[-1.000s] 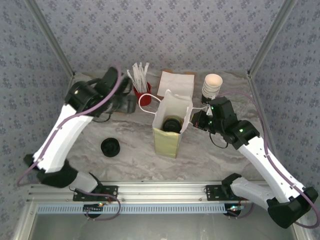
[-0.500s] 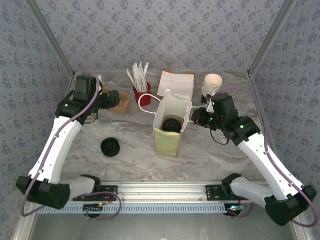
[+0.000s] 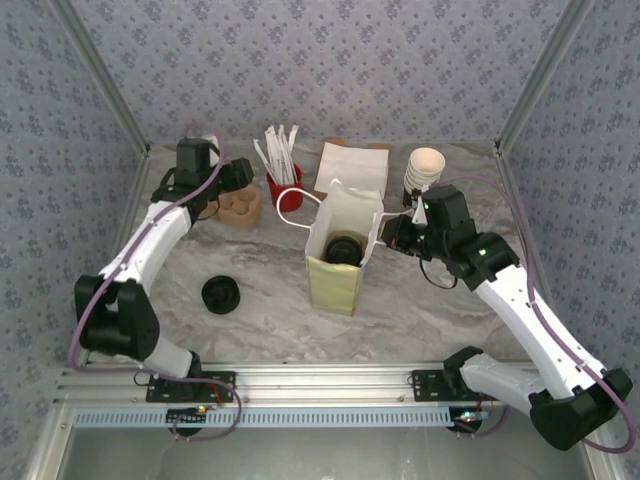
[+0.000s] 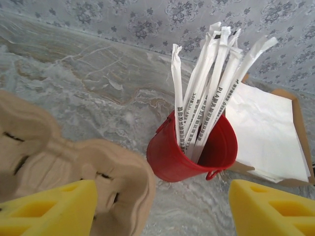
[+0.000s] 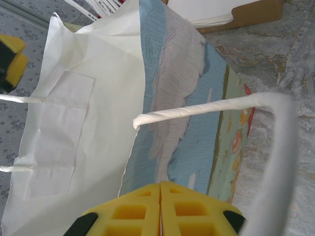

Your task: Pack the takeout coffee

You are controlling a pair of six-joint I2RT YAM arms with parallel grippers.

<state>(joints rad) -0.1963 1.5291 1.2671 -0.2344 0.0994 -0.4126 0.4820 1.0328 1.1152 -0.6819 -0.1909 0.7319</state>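
Note:
The white-and-yellow paper bag [image 3: 335, 275] stands open mid-table. Inside it I see the takeout coffee [image 3: 343, 248] from above, as a dark round lidded top. My right gripper [image 3: 393, 232] is at the bag's right rim; in the right wrist view its gripper [image 5: 161, 196] is shut on the bag's [image 5: 83, 108] string handle, beside the paper edge. My left gripper [image 3: 243, 178] is at the back left, with its gripper [image 4: 162, 211] open and nothing between the yellow fingers [image 4: 49, 209]. A separate round black lid [image 3: 221, 294] lies on the table at front left.
A tan cardboard cup carrier [image 3: 240, 208] [image 4: 74, 162] lies under the left gripper. The red holder of white sticks [image 3: 283, 190] [image 4: 197, 152] stands just beyond it. White napkins in a cardboard tray [image 3: 352, 165] [image 4: 266, 132] and a stack of cream cups [image 3: 424, 168] stand at the back.
The left arm has swung back and to the right, so its gripper now hangs over the cardboard carrier facing the red holder. The right gripper has stayed at the bag's rim.

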